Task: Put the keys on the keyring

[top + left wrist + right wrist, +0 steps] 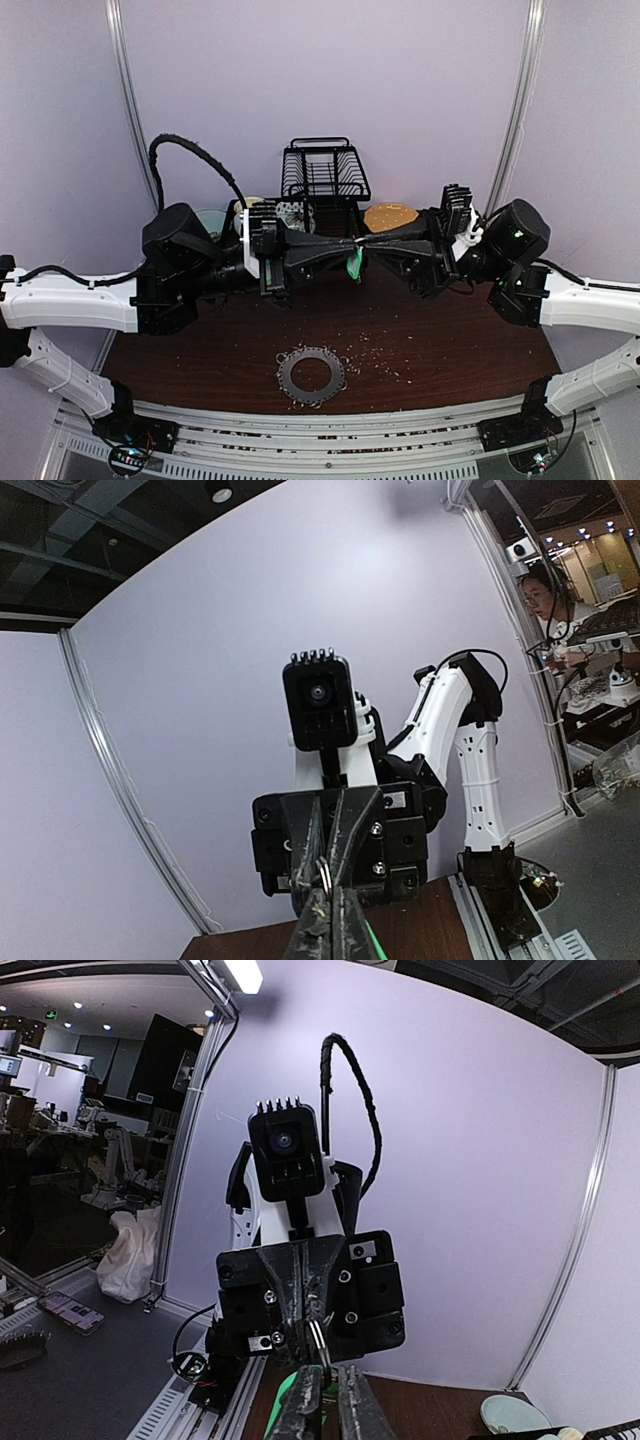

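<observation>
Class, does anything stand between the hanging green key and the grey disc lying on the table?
Nothing visible does. The green key hangs at the shut jaws above the table; the grey disc lies flat toward the near edge, with only open air and scattered crumbs between.

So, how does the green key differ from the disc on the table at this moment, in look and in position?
The green key is bright green and tiny; the disc is dark grey and far wider. The green key hangs in the air where the left hand and right hand meet; the disc lies flat on the table, touched by neither hand. Both are near the table's midline.
</observation>
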### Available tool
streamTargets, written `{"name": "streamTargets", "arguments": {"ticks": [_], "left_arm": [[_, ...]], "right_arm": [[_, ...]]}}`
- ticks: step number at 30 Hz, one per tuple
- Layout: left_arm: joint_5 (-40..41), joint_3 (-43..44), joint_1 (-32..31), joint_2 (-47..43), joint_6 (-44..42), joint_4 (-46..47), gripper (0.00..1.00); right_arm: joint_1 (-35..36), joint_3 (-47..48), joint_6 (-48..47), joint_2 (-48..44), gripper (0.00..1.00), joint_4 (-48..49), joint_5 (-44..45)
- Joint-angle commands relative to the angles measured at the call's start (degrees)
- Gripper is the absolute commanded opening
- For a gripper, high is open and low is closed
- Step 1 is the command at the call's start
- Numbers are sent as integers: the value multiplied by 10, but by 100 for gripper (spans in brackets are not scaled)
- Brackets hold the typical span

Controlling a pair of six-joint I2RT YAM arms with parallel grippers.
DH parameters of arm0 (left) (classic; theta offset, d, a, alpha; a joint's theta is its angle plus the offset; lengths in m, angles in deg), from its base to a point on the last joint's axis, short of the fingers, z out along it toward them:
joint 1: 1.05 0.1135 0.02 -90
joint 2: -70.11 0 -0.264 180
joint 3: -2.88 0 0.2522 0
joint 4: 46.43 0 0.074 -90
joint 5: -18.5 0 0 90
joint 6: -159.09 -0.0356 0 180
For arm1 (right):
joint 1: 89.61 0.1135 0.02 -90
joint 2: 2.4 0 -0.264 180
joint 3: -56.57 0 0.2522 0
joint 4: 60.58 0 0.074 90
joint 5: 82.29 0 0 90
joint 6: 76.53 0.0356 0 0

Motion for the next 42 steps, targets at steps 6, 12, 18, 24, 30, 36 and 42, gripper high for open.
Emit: {"name": "streamTargets", "arguments": {"ticks": [6,12,18,24,30,36,42], "left_arm": [[-5,7,2,2,1,25,0],[-7,3,2,-11,-19,-29,38],[43,-10,2,-45,-67,-114,44],[167,-4,5,-62,-77,-237,48],[272,-4,56,-20,70,-470,57],[276,-24,109,85,134,-598,75],[268,66,116,244,59,-600,77]], "right_arm": [[5,25,-19,0,0,-22,-15],[0,12,-41,-27,0,-38,-2],[-8,13,-78,-56,0,-85,-11],[-20,20,-155,-81,0,-182,-55],[-22,37,-297,-98,0,-400,123],[-23,-7,-320,-111,0,-420,193],[-24,-32,-321,-116,0,-420,189]]}}
